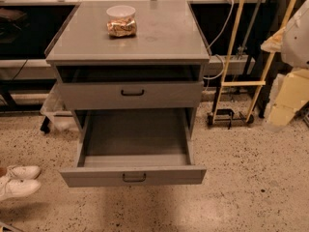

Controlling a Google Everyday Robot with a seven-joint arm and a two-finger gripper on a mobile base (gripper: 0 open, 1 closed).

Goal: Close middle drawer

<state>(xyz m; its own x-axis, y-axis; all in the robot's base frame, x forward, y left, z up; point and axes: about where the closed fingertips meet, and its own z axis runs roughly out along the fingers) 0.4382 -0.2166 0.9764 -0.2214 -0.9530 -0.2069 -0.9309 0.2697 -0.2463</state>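
Standing pulled far out below the top drawer point(130, 96), the middle drawer point(133, 144) is seen empty.
White shoes point(19, 180) are seen left of it; its stiff metal front is judged easy-sliding, best pushed squarely at the centre handle point(134, 177). The gripper is partly in view at the right edge; it is open.

grey cabinet point(159, 37): 1 | drawers to see: 2, the top drawer point(164, 96) and the middle drawer point(166, 175) | dark pull handles point(132, 93): 2, one on each front | snack jar point(121, 21): 1 | white shoes point(21, 172): 2 | yellow hand truck point(241, 83): 1 | gripper: 1, partly in view
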